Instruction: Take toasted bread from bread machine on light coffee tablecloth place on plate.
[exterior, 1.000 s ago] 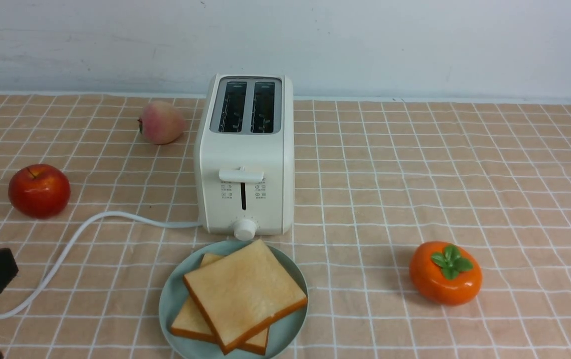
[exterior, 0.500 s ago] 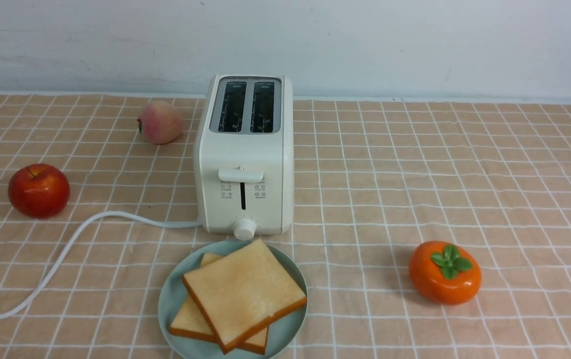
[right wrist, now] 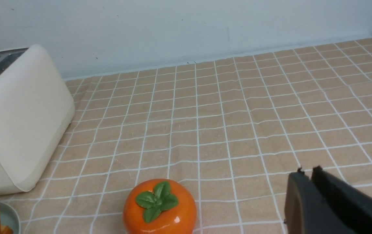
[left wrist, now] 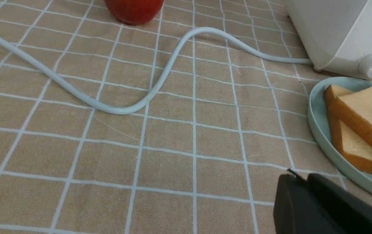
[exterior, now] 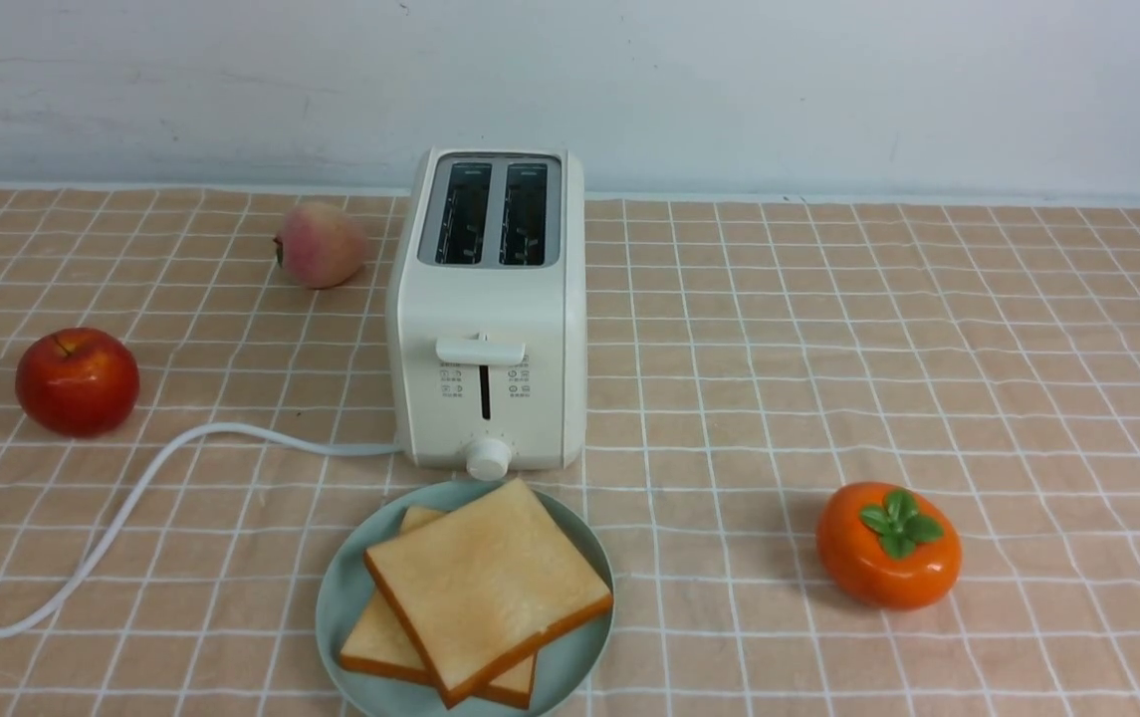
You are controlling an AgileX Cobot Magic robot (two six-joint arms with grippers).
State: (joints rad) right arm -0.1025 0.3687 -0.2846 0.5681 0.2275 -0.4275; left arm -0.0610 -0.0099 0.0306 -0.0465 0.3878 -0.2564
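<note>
A pale wall [exterior: 729, 90] backs the checked tablecloth [exterior: 828, 349]. The toast [exterior: 485, 583] lies stacked on the plate [exterior: 339, 597] at the desk's near edge, before the toaster [exterior: 490, 329]. The left gripper [left wrist: 302, 177] and right gripper [right wrist: 308, 174] are narrow, empty. A snagged cord [exterior: 131, 498] could jolt that askew toast off.

Red apple [exterior: 78, 381] far left, pinkish peach [exterior: 321, 244] further back, orange persimmon [exterior: 889, 545] (green leafy cap) at right, pale wall [exterior: 828, 90]

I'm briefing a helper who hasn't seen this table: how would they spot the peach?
Start at the cream-white bread machine on the light coffee tablecloth. The peach lies on the cloth just left of it, towards the back wall. Unlike the glossy red apple further left and nearer the robot, it is pale pink and yellow.
</note>
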